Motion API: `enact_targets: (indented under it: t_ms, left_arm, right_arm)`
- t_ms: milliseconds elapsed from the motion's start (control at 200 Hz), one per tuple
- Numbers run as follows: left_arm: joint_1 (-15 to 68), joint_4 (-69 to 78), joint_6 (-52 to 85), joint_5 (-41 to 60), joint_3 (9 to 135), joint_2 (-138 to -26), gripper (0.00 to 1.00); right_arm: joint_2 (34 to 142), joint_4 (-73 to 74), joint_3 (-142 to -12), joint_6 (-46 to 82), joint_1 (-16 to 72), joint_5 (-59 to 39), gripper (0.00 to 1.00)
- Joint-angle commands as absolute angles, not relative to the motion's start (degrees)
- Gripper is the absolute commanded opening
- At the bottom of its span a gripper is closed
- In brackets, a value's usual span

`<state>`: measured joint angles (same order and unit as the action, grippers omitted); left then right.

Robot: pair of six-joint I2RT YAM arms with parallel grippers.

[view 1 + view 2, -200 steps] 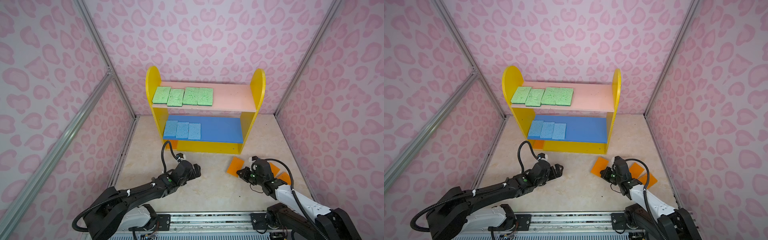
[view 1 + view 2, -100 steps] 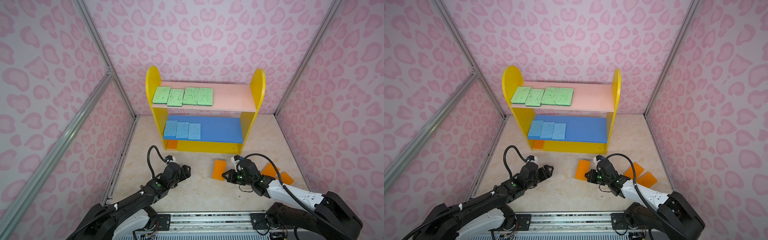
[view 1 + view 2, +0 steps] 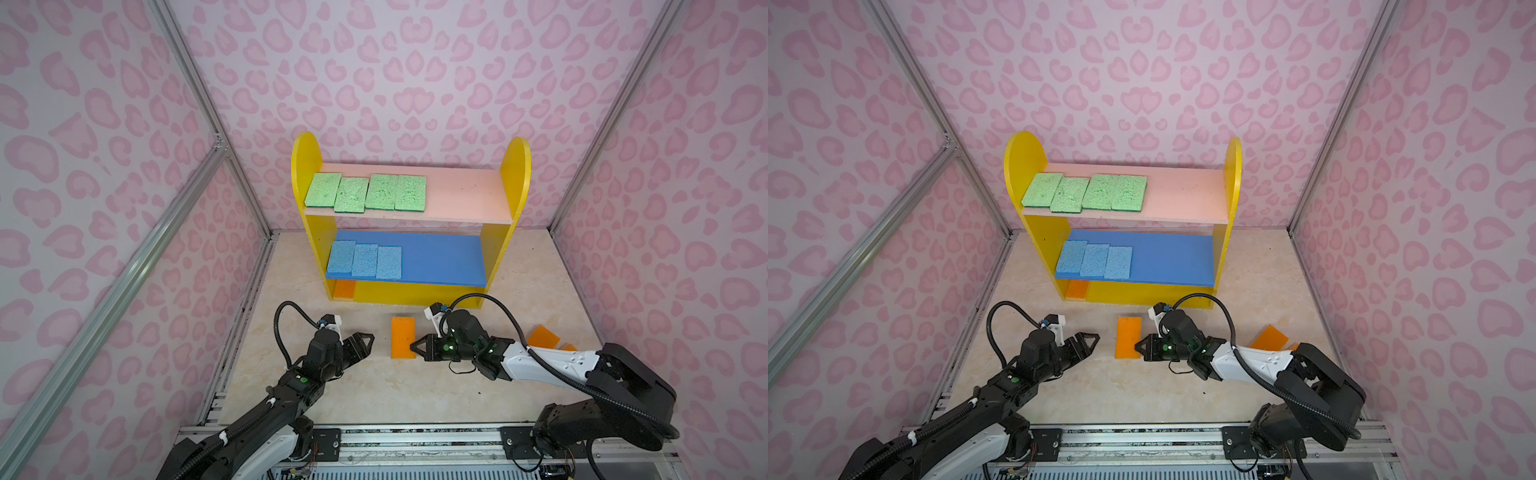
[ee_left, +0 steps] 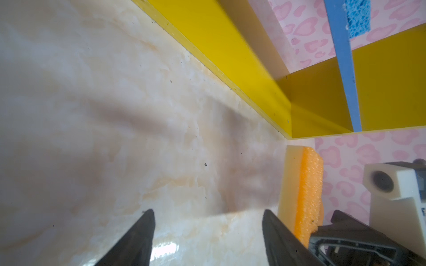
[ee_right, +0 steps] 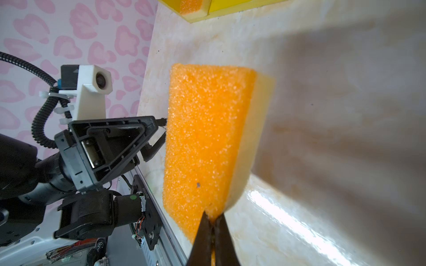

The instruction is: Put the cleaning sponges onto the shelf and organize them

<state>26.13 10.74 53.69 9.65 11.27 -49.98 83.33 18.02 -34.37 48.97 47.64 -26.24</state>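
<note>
left gripper [image 3: 365,344]: low over the floor [image 3: 374,399] at about 7 o'clock in both top views, pointing toward 2 o'clock. Its jaws stand apart with nothing between them; the left wrist view [image 4: 207,211] shows only bare floor there.
right gripper [image 3: 414,347]: reaches in from 4 o'clock and points to 9 o'clock, with its jaws pinched together on the near right corner of the held orange sponge [image 3: 403,336].
held orange sponge: lies between the two grippers with its long side running 12 to 6, just beside the left gripper's tips at their 3 o'clock. It may rest on the floor or hang just above it; I cannot tell which.
loose orange sponges [image 3: 543,336]: two on the floor at 3 o'clock, past the right arm, one of them mostly hidden behind it.
shelf [image 3: 515,174]: at 12 o'clock, by the back wall.
yellow base: shelved orange sponge [image 3: 344,288] at the left end.
blue board: three blue sponges [image 3: 365,259] side by side at the left end.
pink board: four green sponges [image 3: 365,192] in a row across the left half.
</note>
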Motion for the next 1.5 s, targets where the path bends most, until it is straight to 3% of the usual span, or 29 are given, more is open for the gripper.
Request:
enact_targets:
  t_ms: [0, 235, 565, 815, 1140, 1495]
  left_arm:
    - [24.4, 15.4, 53.4, 13.9, 10.1, -48.8, 0.74]
    - [20.9, 17.7, 53.4, 18.0, 9.1, -49.5, 0.75]
    - [18.7, 23.4, 53.6, 22.0, 9.4, -52.6, 0.65]
    - [18.4, 26.8, 54.5, 23.2, 9.9, -55.8, 0.65]
    - [17.1, 22.1, 55.5, 18.8, 8.3, -48.8, 0.67]
    - [17.0, 25.6, 55.2, 23.8, 10.2, -52.1, 0.64]
  right_arm:
    - [85.7, 21.4, -35.9, 48.4, 48.7, -28.0, 0.00]
    - [89.9, 24.1, -38.9, 48.8, 50.2, -29.6, 0.00]
    - [94.6, 26.7, -43.0, 49.3, 51.1, -33.3, 0.00]
    - [96.8, 27.2, -45.4, 49.5, 51.1, -35.0, 0.00]
    - [96.5, 26.9, -43.7, 51.0, 49.1, -33.0, 0.00]
    - [98.4, 25.2, -46.9, 48.6, 49.8, -37.3, 0.00]
